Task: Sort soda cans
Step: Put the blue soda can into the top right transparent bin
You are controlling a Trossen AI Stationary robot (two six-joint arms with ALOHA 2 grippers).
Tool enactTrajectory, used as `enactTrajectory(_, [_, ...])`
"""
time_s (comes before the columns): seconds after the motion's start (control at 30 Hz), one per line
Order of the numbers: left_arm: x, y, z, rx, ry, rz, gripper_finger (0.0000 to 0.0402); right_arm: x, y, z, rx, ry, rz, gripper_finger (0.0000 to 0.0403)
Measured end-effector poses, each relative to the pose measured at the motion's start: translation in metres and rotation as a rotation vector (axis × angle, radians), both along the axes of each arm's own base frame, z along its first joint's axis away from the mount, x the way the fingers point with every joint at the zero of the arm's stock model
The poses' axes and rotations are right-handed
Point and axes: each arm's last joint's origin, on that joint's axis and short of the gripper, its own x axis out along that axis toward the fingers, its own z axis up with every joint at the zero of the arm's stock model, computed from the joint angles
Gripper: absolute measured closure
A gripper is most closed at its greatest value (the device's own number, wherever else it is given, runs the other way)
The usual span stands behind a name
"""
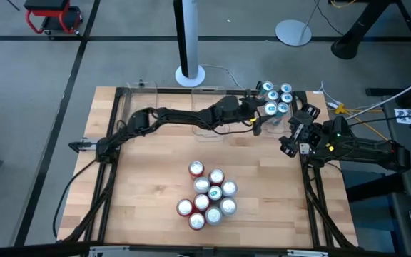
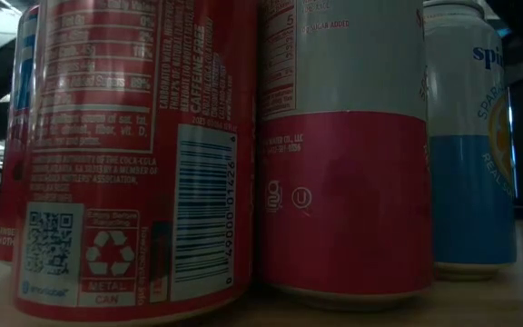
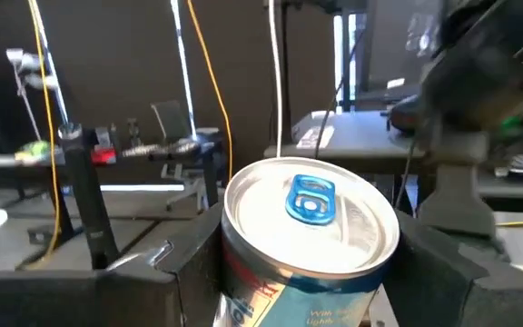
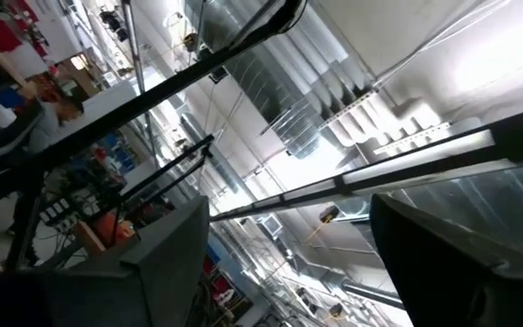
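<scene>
1. The left gripper (image 3: 309, 272) is clenched on a blue-tabbed can (image 3: 310, 218), one dark finger on each side of the body. The can stands upright, its long axis vertical, with the silver top above the fingers.

2. In the high view this gripper (image 1: 257, 120) is stretched to the far right part of the table, just beside the group of teal-topped cans (image 1: 275, 98) in the far right corner. That group lies beyond the held can, toward the table's back edge.

3. The right gripper (image 1: 296, 135) waits near the right edge, close to the same corner. Its jaws stand apart with nothing between them; its wrist camera looks up at the ceiling.

4. The unsorted cluster of cans (image 1: 207, 196), red and silver tops mixed, sits near the table's front middle, well apart from both grippers.

5. My judgement: the move ahead turns on setting the held can down upright beside its fellows, and the left arm is already placed for it.
</scene>
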Motion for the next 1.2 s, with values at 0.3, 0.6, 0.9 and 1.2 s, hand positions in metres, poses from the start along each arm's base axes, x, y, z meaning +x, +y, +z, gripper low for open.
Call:
enactTrajectory(0.3, [0.009,0.016,-0.040,-0.109,0.058,0.030,0.0171,0.003,0.000,-0.004,0.001,0.051,0.015,0.0100])
enactTrajectory(0.6, [0.012,0.024,-0.070,-0.148,0.117,0.061,0.0171,0.003,0.000,-0.004,0.002,0.058,0.014,0.0100])
enactTrajectory(0.9, [0.012,0.032,-0.095,-0.203,0.148,0.073,0.0165,0.006,-0.001,-0.008,0.001,0.102,0.002,0.0100])
enactTrajectory(1.2, [0.012,0.034,-0.095,-0.201,0.142,0.117,0.0116,0.006,-0.001,-0.008,0.000,0.101,0.000,0.0100])
